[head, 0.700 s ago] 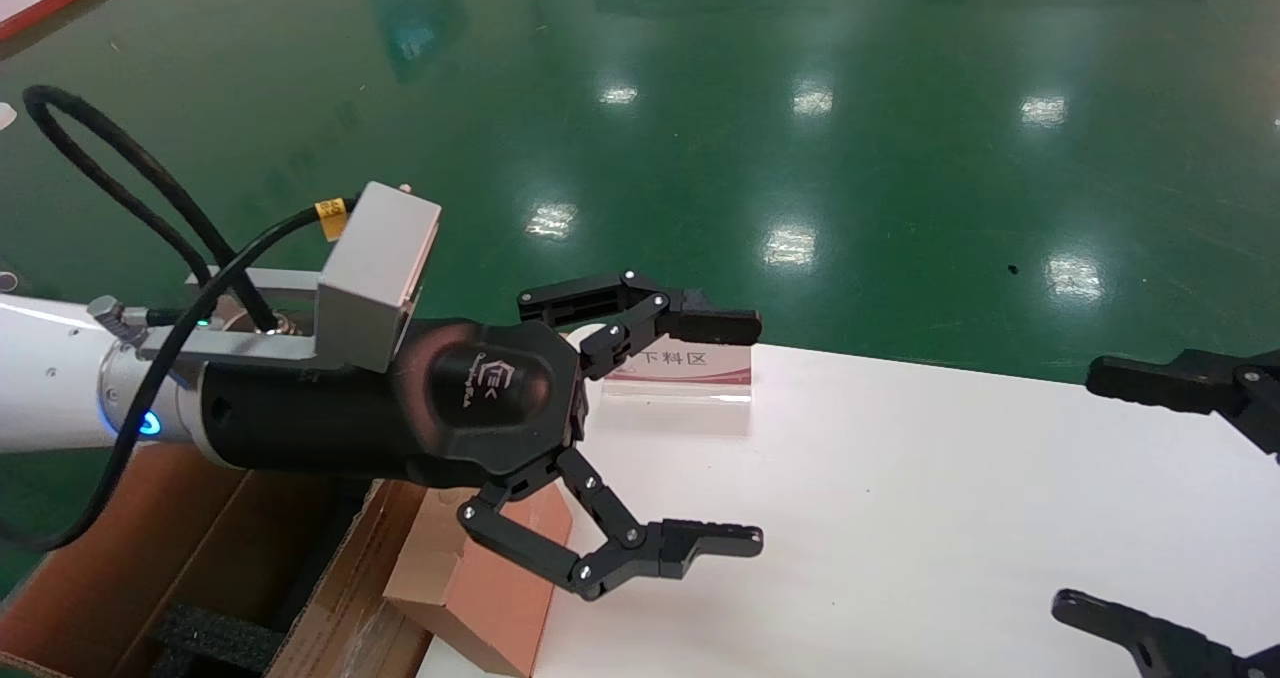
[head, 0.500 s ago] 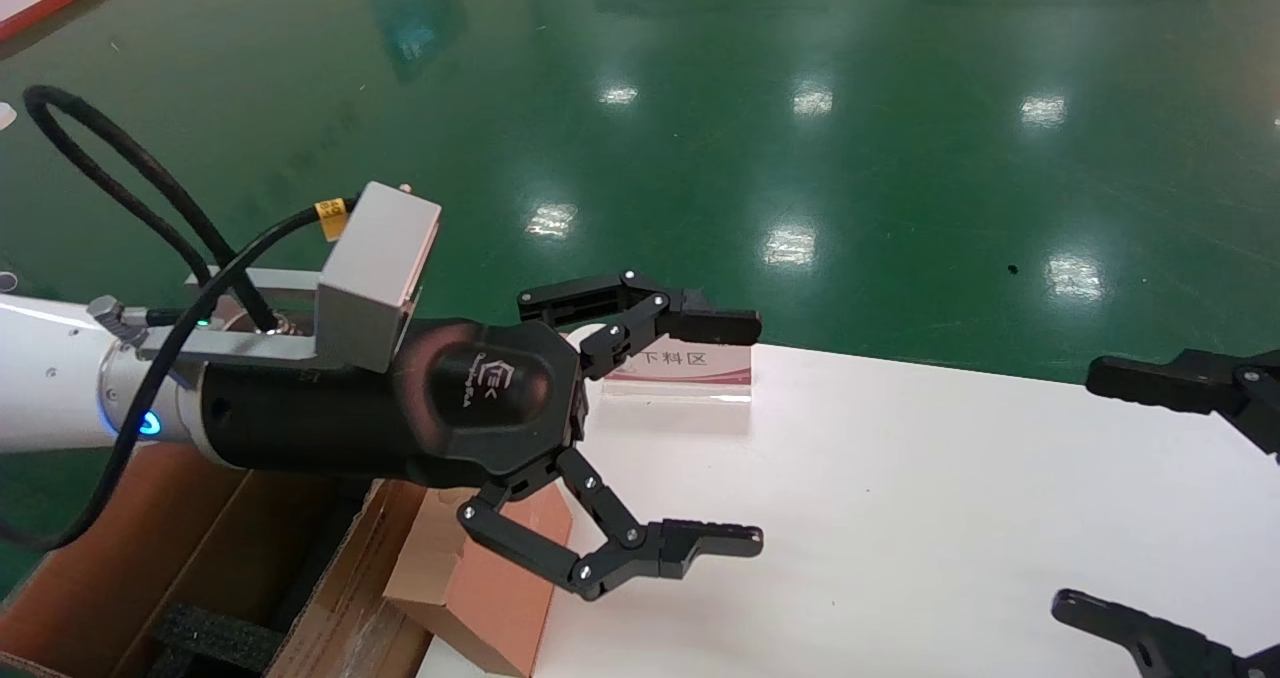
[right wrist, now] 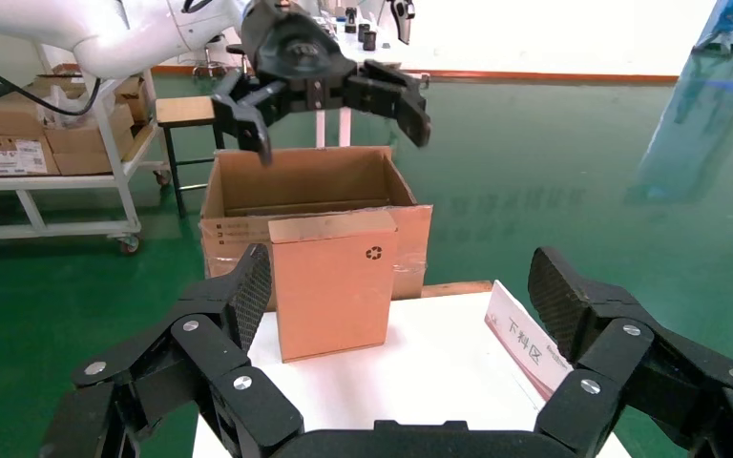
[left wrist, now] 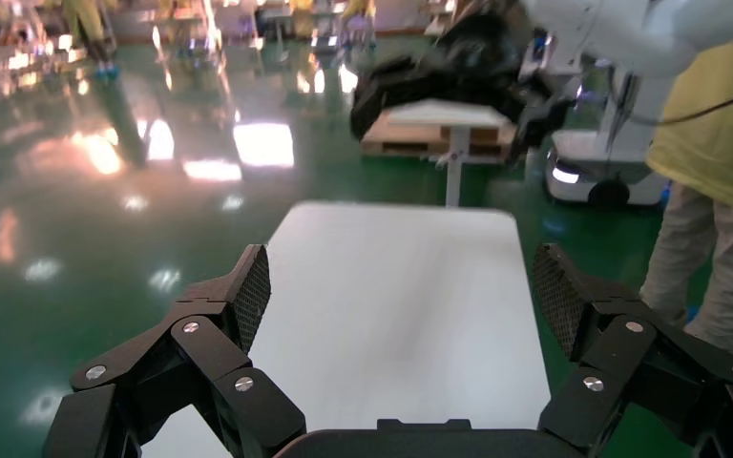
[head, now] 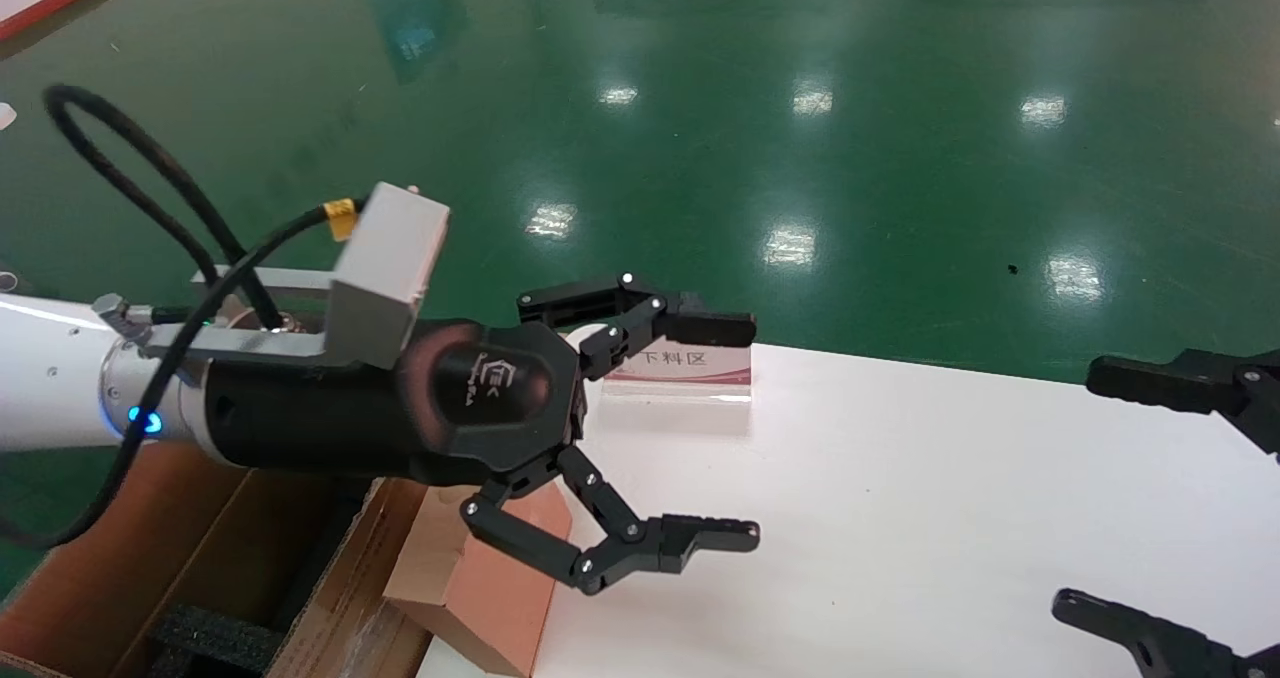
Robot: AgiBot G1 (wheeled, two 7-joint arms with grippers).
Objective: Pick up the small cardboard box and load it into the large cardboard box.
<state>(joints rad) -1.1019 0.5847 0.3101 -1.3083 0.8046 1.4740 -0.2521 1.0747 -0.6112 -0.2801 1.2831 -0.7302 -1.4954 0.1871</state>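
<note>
Left gripper [head: 735,433], jaws spread and empty, hovers above the white table [head: 900,498]. Below it, my small cardboard box [right wrist: 332,283], plain brown with a recycling mark, stands upright at the table edge against the large cardboard box [right wrist: 305,186]. Right gripper [head: 1130,498] hangs released.

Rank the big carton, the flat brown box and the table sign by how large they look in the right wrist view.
1. Big carton, though it stands farther from the camera, so its lead is understated.
2. Flat brown box, upright on the table edge in front of it.
3. Table sign, smallest, partly hidden by the right gripper.
</note>
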